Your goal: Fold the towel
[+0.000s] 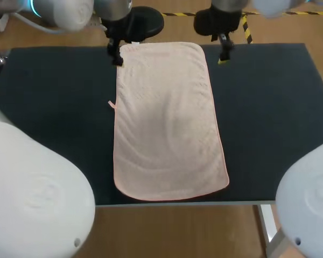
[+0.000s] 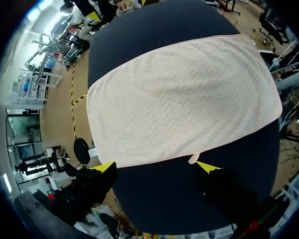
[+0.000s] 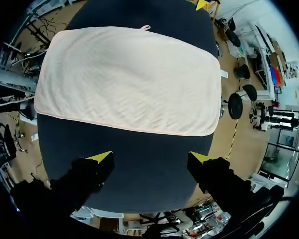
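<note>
A pale pink towel (image 1: 167, 123) lies flat and unfolded on the dark table (image 1: 54, 107), its long side running from far to near. A small loop (image 1: 111, 104) sticks out of its left edge. My left gripper (image 1: 116, 56) hangs at the towel's far left corner. In its wrist view the left gripper (image 2: 156, 167) stands open over bare table just beside the towel (image 2: 179, 99) edge, near the loop (image 2: 193, 159). My right gripper (image 1: 224, 54) hangs a little to the right of the far right corner. It too is open (image 3: 150, 158), over dark table short of the towel (image 3: 129, 79).
The towel's near end reaches close to the table's front edge (image 1: 177, 203). Bare dark surface lies on both sides of the towel. White arm housings (image 1: 32, 188) fill the head view's lower corners.
</note>
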Controlling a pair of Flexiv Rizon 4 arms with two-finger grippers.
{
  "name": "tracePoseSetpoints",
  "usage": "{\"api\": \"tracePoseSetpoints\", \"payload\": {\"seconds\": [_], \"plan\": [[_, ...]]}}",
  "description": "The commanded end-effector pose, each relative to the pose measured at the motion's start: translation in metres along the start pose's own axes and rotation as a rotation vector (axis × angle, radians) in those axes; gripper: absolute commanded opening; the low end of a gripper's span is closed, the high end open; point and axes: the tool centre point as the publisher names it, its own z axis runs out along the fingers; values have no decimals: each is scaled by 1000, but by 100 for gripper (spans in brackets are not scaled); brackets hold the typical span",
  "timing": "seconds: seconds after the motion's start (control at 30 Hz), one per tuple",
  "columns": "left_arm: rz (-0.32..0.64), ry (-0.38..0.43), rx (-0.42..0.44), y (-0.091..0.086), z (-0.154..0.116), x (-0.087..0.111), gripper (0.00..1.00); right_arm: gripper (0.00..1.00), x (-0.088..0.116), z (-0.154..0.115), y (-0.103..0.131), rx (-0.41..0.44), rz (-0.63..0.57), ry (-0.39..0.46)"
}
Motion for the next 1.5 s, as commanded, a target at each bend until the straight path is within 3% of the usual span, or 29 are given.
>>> {"api": "tracePoseSetpoints", "payload": {"seconds": [0.03, 0.23, 0.47, 0.67, 0.83, 1.27, 1.37, 1.5], "plan": [[-42, 19, -12, 3, 3, 2, 100, 100, -4, -3, 5, 69, 10, 55], [-152, 122, -21, 7, 17, 4, 100, 100, 1, 5, 7, 9, 51, 18], [-194, 130, -9, 6, 18, 2, 100, 100, 6, 12, 4, -38, 105, -27], [-197, 149, 7, -3, 25, 8, 100, 100, 13, 23, 9, -45, 129, -2], [-179, 190, -2, -11, 30, 25, 100, 100, 23, 31, 14, -44, 123, 20], [-200, 261, 8, -14, 74, 57, 100, 100, 47, 72, 24, -49, 83, 103], [-166, 278, 1, -17, 85, 61, 100, 100, 48, 81, 27, -38, 70, 112], [-188, 269, 29, -15, 97, 62, 100, 100, 50, 96, 29, -35, 70, 139]]}}
